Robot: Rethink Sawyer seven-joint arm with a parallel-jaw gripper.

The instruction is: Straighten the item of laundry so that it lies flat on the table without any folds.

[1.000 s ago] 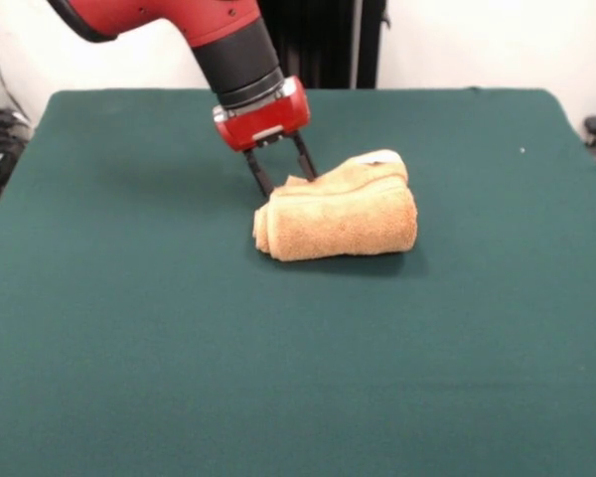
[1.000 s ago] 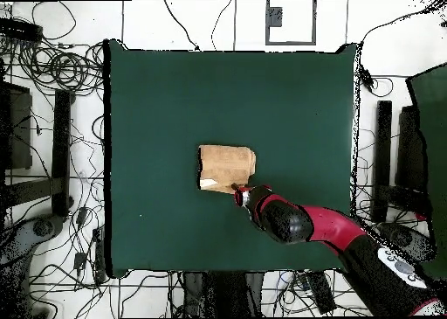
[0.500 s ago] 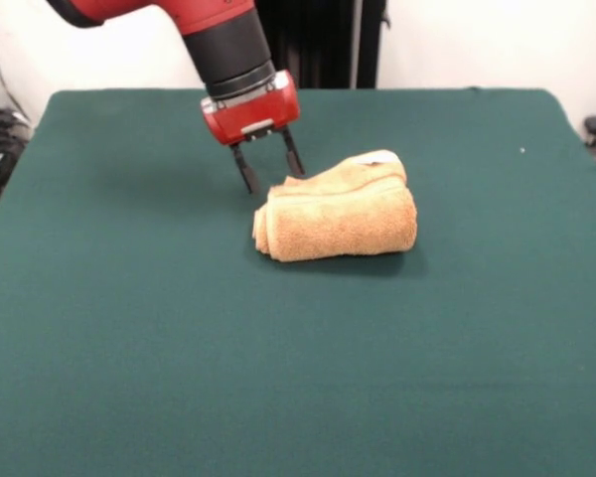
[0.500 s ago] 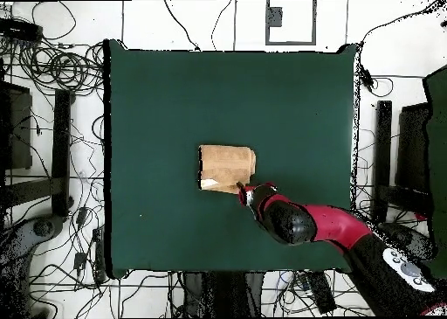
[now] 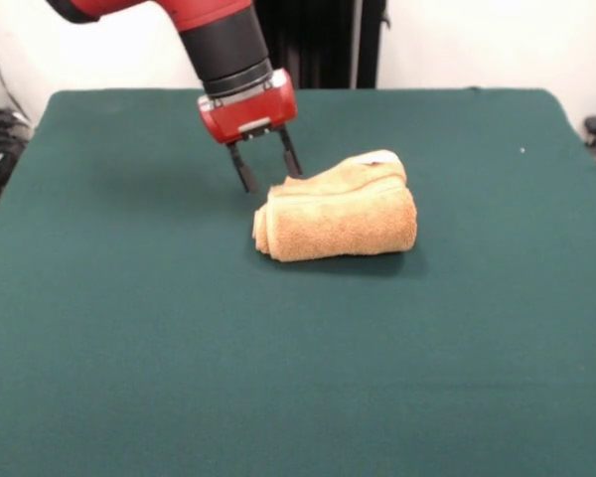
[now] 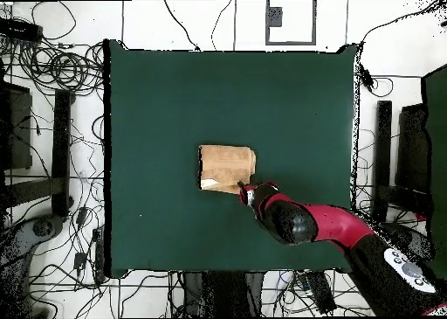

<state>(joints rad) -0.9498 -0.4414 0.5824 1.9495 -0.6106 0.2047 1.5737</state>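
Near table centre: towel (image 5: 336,212) lay rolled/folded into a thick bundle, not flat.
Towel, front view: orange-tan terry, layered fold ends showed at its 9 o'clock end; a pale strip, prob. the border or label, at its 1 o'clock top edge.
Towel, overhead: (image 6: 226,167) compact rectangle approx. mid-table, white patch at its 7 o'clock corner.
Table: (image 5: 129,348) dark green cloth, much bigger than the towel, bare all round the bundle.
Gripper, front view: (image 5: 267,169) hung off the red and black arm (image 5: 214,45), which came in from 11 o'clock.
Gripper state: two dark fingers (image 5: 244,171) spread apart w/ a clear gap between them, nothing held.
Gripper vs towel: tips sat at approx. 10 o'clock of the bundle, just beside its upper edge; one finger close to the cloth, contact cannot be told.
Gripper height: tips looked raised off the table, shadow on the felt below.
Gripper, overhead: (image 6: 244,190) at the towel's 5 o'clock corner, arm trailing off toward 4 o'clock.
Floor round table, overhead: cables (image 6: 61,66) on white floor.
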